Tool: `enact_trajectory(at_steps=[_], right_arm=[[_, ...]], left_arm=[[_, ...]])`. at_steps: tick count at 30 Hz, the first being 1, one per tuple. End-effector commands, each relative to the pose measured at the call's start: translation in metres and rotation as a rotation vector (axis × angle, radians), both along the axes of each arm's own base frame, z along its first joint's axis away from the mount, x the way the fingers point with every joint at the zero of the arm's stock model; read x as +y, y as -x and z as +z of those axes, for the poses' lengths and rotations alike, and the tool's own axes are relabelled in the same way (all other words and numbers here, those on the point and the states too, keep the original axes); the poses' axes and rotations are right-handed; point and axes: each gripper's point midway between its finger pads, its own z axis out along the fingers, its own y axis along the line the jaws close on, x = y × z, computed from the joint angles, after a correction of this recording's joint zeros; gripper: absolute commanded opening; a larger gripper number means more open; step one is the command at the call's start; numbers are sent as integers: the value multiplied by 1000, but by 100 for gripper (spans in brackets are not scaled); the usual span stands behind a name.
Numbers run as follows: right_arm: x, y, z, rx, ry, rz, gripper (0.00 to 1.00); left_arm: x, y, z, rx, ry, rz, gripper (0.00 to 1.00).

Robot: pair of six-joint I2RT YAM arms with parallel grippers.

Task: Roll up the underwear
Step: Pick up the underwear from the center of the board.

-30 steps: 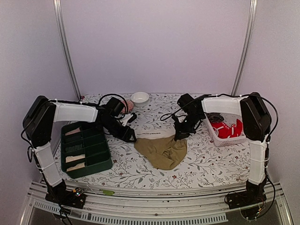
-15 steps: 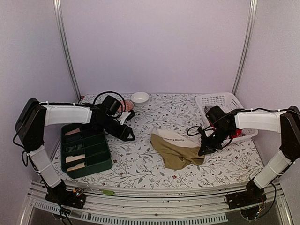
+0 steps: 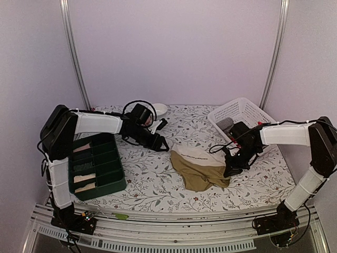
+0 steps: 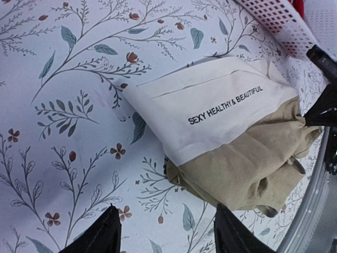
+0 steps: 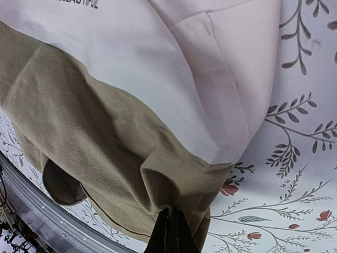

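Note:
The khaki-tan underwear (image 3: 199, 169) with a white printed waistband lies bunched on the flowered table, right of centre. My right gripper (image 3: 229, 171) is at its right edge, shut on a fold of the tan cloth (image 5: 105, 137); in the right wrist view the closed gripper (image 5: 171, 232) pinches that fold. My left gripper (image 3: 162, 146) hovers open to the left of the garment, apart from it. In the left wrist view the underwear (image 4: 247, 158) lies just beyond the open gripper (image 4: 166, 213), with bare table between the fingers.
A dark green divided tray (image 3: 122, 176) with cream rolls (image 3: 84, 179) stands at the front left. A white basket (image 3: 243, 112) sits tilted at the back right, with a grey item (image 3: 225, 124) inside. A white bowl (image 3: 161, 109) is at the back.
The right gripper pulled the underwear to the right and folded it over. The left arm swung right toward the garment. The basket shifted left and tilted.

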Motion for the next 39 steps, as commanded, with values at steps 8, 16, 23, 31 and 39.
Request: enact_trajectory(at_steps=[8,16,23,31,39], right_arm=[[7,-59,59,-226,10,-25,0],[63,-68,95,-280,-212,77,0],[101,-35,142,-283,-418,155,0],[52,28,38,27,-204,146,29],[66,-39,60,-131,-146,117,45]], left_arm=[[-52,-19,-29,113,121,-28,49],[-11,-11,-6,86,149,61,0],[44,23,48,-33,88,73,0],[55,62,18,84,-17,48,14],[74,55,16,49,-70,126,63]])
